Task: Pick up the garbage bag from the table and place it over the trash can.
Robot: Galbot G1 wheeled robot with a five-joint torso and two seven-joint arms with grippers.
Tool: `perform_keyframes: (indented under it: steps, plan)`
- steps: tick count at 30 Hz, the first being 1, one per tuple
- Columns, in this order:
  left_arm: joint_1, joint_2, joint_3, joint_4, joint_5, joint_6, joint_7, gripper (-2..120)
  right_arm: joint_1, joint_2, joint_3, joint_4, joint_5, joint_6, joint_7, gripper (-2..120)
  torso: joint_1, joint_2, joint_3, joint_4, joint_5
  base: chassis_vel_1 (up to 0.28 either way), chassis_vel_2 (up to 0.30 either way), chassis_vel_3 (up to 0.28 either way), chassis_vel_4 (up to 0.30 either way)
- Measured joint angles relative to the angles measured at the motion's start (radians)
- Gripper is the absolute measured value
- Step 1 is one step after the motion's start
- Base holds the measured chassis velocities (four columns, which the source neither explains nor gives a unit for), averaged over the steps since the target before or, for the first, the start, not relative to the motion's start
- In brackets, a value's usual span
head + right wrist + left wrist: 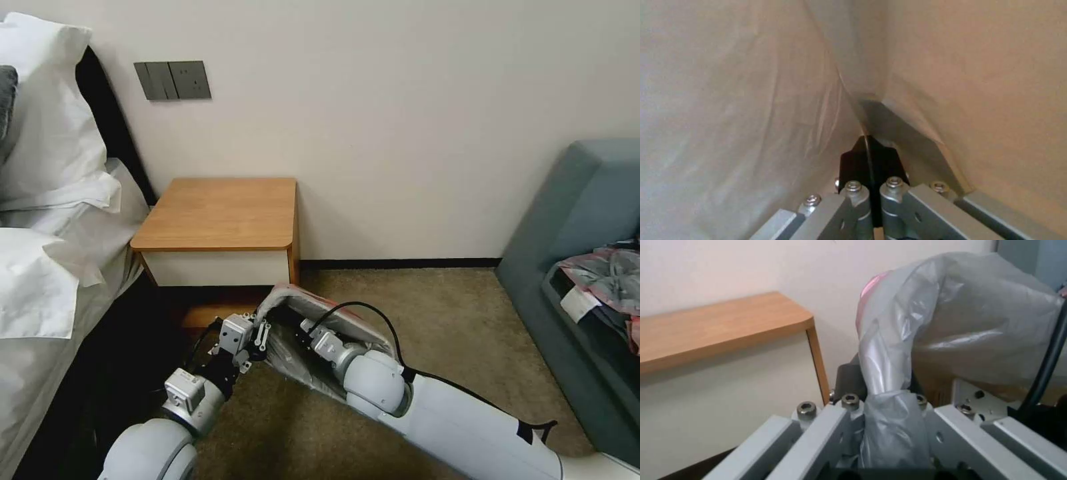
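Left hand (257,347): low over the carpet in front of the counter, its fingers (849,386) pinching a twisted bunch of the garbage bag (307,333).
Right hand (868,156): pushed inside the bag, fingers pressed together on a fold of film.
Garbage bag: stretched between both hands, draped over the right wrist, pink rim on top, off the floor.
Counter (220,213): behind the bag against the wall, beside the bed (47,267).
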Motion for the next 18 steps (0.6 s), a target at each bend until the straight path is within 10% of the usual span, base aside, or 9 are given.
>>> perform_keyframes:
  steps: [18]
  plan:
    - [-0.030,-0.018,0.021,0.054,-0.164,0.057,-0.099,3,-0.033,-0.046,0.029,0.133,0.139,0.001,0.005,0,0.000,0.000,0.000,0.0000,0.0000,0.000,0.000,0.000,0.000]
